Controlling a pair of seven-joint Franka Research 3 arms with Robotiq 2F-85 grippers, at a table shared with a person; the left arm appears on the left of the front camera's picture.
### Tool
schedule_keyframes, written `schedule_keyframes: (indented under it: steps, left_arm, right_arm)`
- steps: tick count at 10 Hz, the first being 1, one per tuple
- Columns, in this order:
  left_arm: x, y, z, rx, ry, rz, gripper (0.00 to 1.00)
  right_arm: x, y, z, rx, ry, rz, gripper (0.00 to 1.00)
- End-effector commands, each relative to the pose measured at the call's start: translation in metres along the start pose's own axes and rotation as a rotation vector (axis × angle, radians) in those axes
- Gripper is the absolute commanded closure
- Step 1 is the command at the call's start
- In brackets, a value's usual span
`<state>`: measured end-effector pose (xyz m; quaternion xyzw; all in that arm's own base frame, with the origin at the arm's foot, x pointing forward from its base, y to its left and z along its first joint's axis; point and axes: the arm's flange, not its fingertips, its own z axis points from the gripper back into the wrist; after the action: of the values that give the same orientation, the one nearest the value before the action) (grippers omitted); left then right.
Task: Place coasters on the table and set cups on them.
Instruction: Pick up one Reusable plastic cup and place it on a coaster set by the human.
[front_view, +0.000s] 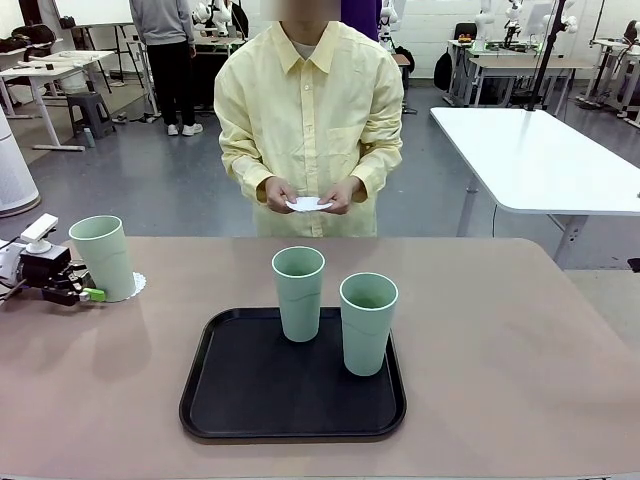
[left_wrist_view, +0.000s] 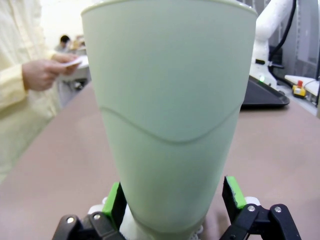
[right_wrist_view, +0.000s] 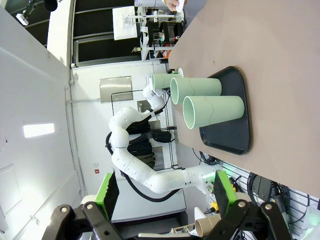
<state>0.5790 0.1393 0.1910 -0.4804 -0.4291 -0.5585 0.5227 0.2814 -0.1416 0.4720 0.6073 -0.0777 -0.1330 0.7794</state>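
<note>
Front view puts my left pincer (front_view: 85, 293) at the worktop's (front_view: 500, 340) left side, jaws spread wide and flanking the base of one cup (front_view: 102, 255), which stands on a coaster (front_view: 138, 284). Two more cups (front_view: 298, 293) stand upright on the black tray (front_view: 230, 400). Across from me, the person's hands (front_view: 308, 195) hold a second coaster (front_view: 308, 204). My right pincer (right_wrist_view: 165, 192) hangs with its jaws apart, gripping nothing, well apart from the tray.
</note>
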Motion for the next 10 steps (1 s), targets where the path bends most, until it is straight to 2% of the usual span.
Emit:
schedule_keyframes:
  steps: [1, 10]
  left_arm:
    - [0.003, 0.004, 0.004, -0.027, -0.002, 0.012, 0.00]
    - [0.018, 0.000, 0.019, 0.001, 0.031, 0.021, 0.00]
  right_arm:
    - [0.000, 0.001, 0.000, 0.008, -0.001, 0.004, 0.00]
    - [0.000, 0.001, 0.000, 0.008, -0.001, 0.004, 0.00]
